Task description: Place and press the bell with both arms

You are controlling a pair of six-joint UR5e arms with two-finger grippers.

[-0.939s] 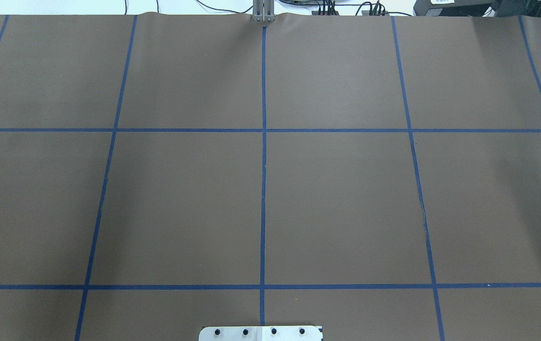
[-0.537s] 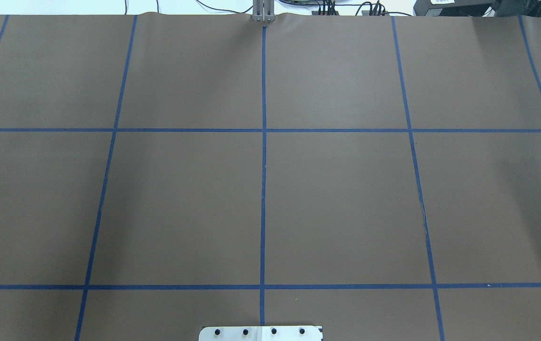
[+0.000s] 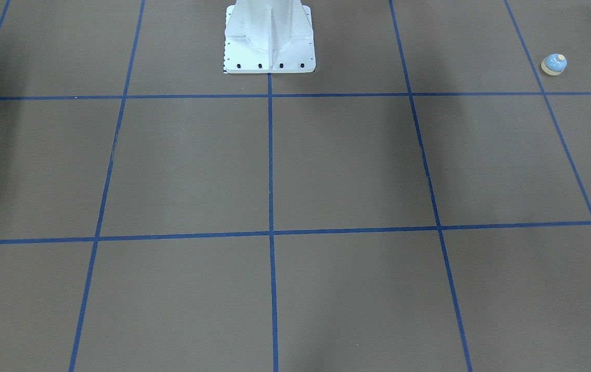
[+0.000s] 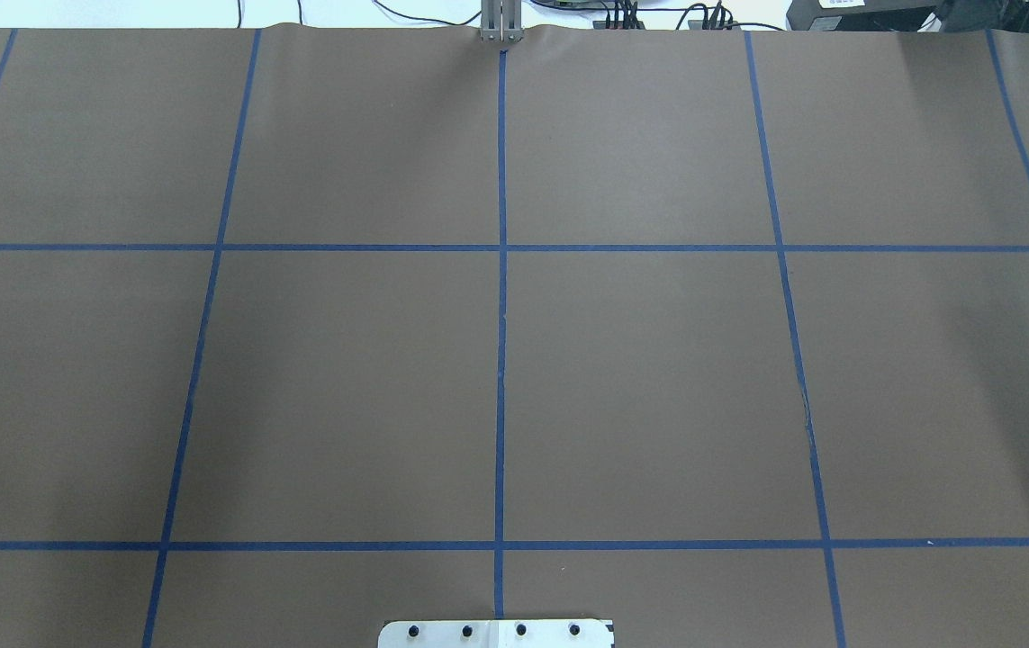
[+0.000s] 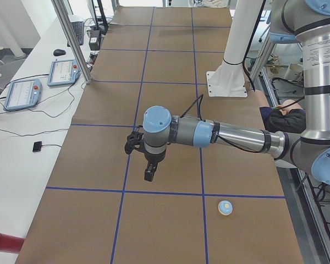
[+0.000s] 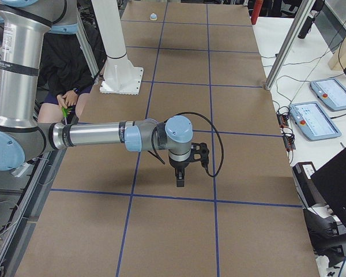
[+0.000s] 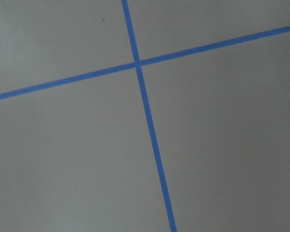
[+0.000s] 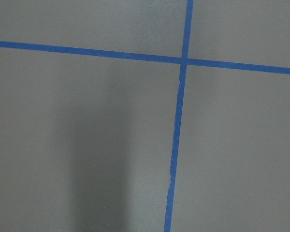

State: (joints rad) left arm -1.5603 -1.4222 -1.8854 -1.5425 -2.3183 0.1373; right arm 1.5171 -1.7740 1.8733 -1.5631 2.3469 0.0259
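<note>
Exterior left gives the best look at the bell (image 5: 225, 207). It sits upright on the brown counter (image 4: 343, 378), close to the corner where the robot-side edge meets the end on the robot's left, and nothing is touching it. It lies just beyond the last cross line of blue tape (image 4: 500, 360).

The left arm (image 5: 236, 137) reaches out level from the robot-side edge. Its wrist is turned down, so the left fingers (image 5: 149, 175) point straight at the counter and hang above it. They are further from the left end than the bell and well apart from it. Whether they are apart or together I cannot tell (only a side camera catches them).

The right arm (image 6: 98, 135) is posed the same way near the counter's opposite end, with the right fingers (image 6: 179, 180) aimed down. Their state cannot be told either.

A white bolted pedestal (image 3: 269, 36) stands at the middle of the robot-side edge. A seated person in dark clothes (image 6: 63, 81) is just off that edge.
</note>
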